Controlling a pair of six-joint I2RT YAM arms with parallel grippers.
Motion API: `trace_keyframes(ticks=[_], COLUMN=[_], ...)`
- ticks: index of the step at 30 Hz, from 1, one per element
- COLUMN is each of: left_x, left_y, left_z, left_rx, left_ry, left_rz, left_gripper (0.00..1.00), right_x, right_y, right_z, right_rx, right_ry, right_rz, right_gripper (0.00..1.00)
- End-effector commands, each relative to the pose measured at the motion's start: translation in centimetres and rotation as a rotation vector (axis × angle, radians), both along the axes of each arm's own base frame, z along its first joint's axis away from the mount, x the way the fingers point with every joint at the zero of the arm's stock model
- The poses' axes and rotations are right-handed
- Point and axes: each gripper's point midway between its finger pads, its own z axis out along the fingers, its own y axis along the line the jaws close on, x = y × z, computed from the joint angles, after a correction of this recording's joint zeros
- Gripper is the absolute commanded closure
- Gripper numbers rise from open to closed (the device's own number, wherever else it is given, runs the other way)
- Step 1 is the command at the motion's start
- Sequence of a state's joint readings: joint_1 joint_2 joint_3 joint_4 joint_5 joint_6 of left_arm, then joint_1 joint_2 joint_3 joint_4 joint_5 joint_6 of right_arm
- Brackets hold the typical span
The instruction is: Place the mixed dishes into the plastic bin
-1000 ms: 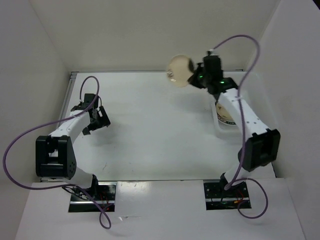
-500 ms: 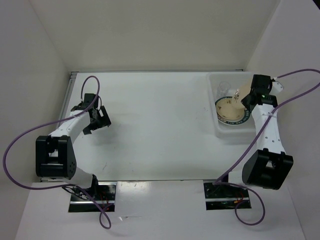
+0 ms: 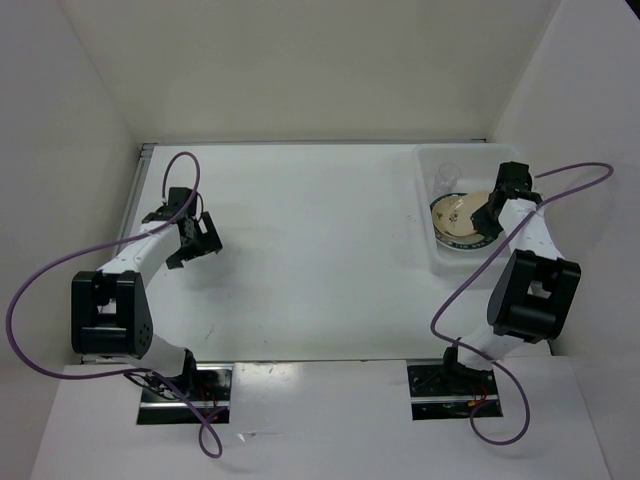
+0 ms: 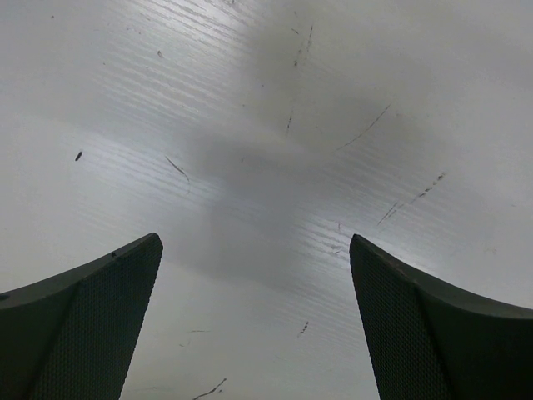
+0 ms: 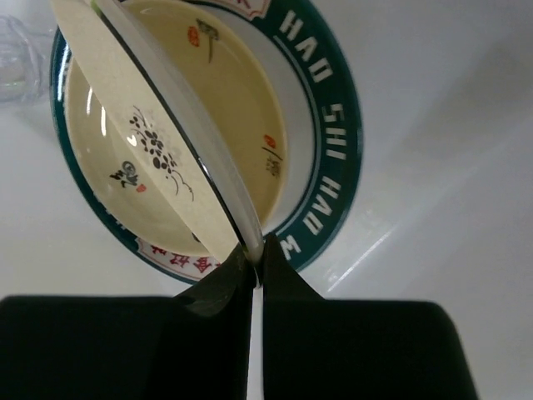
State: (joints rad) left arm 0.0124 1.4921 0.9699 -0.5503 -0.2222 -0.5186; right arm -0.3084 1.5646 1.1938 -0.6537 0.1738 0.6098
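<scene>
Top view: the right gripper [image 3: 497, 206] is inside the bin [image 3: 455, 150] at the table's [image 3: 310, 230] far right corner; a second ago it held the cream flower plate [image 3: 478, 200] high over the table's far edge, left of the bin; half a second ago it was above the bin; it now sits lower, with the plate tilted over the stack.

Right wrist view: the right gripper [image 5: 256, 260] has its fingers pressed together on the rim of the cream flower plate [image 5: 141, 142], seen nearly edge-on and slanting up to the left; beneath it lies a teal-rimmed plate [image 5: 333, 150] with white lettering, flat on the bin floor; a second cream plate [image 5: 237, 100] rests inside it; whether the held plate touches the stack cannot be told; a clear cup [image 5: 17, 58] stands at the upper left, just beside the teal rim.

Top view: the clear cup [image 3: 445, 178] is in the bin's far end.

Left wrist view: the left gripper [image 4: 256, 317] has its fingers spread wide over bare, scuffed table [image 4: 250, 125], holding nothing.

Top view: the left gripper [image 3: 195, 240] stays at the table's left side, unchanged across the three moments.
</scene>
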Motion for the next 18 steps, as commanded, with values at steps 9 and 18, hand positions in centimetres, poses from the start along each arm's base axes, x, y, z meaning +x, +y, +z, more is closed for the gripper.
trace_keyframes(ticks=[9,18], left_x=[0.2,0.8], left_y=[-0.6,-1.7], left_z=[0.4,1.8], left_rx=[-0.024,-0.056], left_ry=[-0.028,-0.087], left_rz=[-0.052,-0.081], left_gripper=[0.0,0.0], right_x=[1.7,0.0], right_y=[0.5,5.1], right_z=[1.8,13.4], right_rx=[0.016,-0.025], right_ry=[-0.113,-0.403], right_rz=[0.029,0.176], right_gripper=[0.56,0.31])
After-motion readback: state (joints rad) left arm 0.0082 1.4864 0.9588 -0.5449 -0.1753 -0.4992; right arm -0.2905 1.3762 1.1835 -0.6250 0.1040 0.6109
